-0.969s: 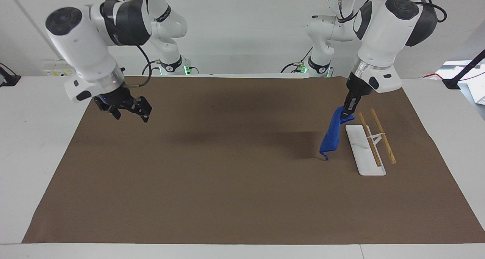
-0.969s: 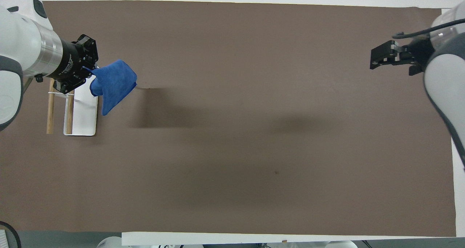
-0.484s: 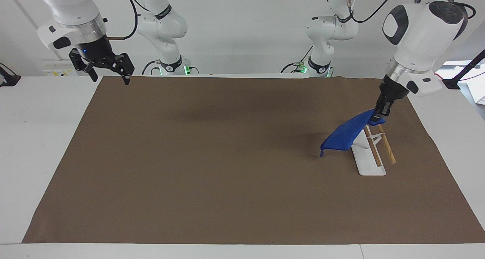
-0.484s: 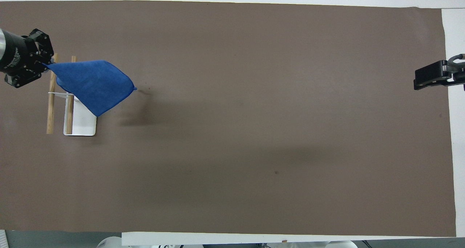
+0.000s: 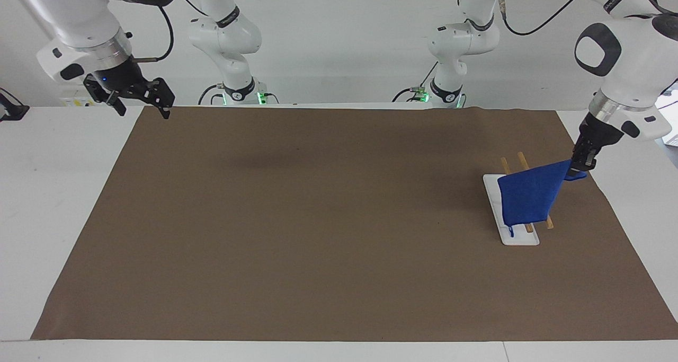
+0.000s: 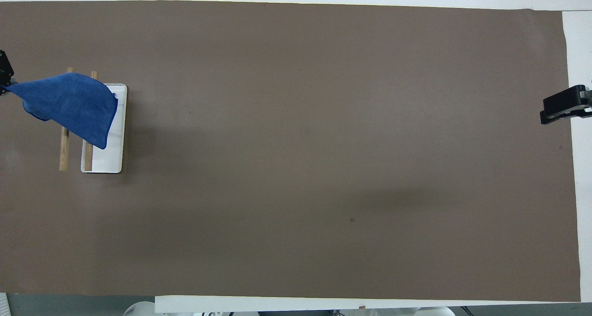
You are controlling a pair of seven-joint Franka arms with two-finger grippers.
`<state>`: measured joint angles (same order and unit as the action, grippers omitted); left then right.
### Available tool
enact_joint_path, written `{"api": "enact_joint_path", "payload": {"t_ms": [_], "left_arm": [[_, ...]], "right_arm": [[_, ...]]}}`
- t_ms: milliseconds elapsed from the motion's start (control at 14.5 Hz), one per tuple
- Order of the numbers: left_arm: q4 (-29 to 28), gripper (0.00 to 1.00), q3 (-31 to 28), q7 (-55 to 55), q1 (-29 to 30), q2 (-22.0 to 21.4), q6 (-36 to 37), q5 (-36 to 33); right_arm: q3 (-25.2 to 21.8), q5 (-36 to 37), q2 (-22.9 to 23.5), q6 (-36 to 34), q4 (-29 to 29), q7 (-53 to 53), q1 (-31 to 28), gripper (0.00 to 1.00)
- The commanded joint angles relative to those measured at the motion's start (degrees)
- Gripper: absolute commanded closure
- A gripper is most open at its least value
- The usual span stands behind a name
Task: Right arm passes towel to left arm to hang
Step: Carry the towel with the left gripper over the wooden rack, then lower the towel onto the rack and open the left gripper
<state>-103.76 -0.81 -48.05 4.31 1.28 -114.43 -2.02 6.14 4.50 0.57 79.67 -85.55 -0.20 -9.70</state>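
The blue towel [image 5: 529, 197] lies draped over the two wooden bars [image 5: 522, 159] of a small rack with a white base [image 5: 519, 239], at the left arm's end of the table. My left gripper [image 5: 580, 165] is shut on the towel's upper corner, up in the air over the mat's edge beside the rack. In the overhead view the towel [image 6: 69, 103] covers the bars [image 6: 64, 151] and part of the base [image 6: 111, 156]; only a sliver of the left gripper [image 6: 3, 75] shows. My right gripper [image 5: 143, 109] is open and empty, raised over the mat's side edge; it also shows in the overhead view [image 6: 562, 110].
A brown mat [image 5: 318, 219] covers most of the white table [image 5: 58, 192]. The green-lit bases of my own two white arms stand at the robots' edge of the table.
My left gripper has pulled the towel from beside the rack across its bars toward the left arm's end. My right gripper has risen and drawn back from over the mat to its side edge.
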Motion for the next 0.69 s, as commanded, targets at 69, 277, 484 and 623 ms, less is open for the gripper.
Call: {"api": "enact_joint_path", "payload": {"t_ms": [69,277,484,623], "left_arm": [[-5.7,0.98,0.7,3.9,3.3,-2.0,-6.0,-1.0],[-9.4,0.87,0.7,10.1,5.6,-2.1,-8.8,-1.0],[-11.6,0.36,0.7,13.1,7.1,-1.5,-10.6,-1.0],[-11.7,0.23,0.6,13.0,7.6,-1.5,-10.5,-1.0]], "right_arm": [[0.2,-1.2,-1.8,-0.8,-2.2,0.1,-0.4,0.00],[-1.3,-1.0,-1.5,0.7,-1.4,-0.4,2.3,0.00],[-5.5,-1.0,-1.0,0.7,-0.8,-0.3,6.4,0.00],[-5.4,-1.0,-0.8,0.7,-0.5,-0.3,6.4,0.00]]}}
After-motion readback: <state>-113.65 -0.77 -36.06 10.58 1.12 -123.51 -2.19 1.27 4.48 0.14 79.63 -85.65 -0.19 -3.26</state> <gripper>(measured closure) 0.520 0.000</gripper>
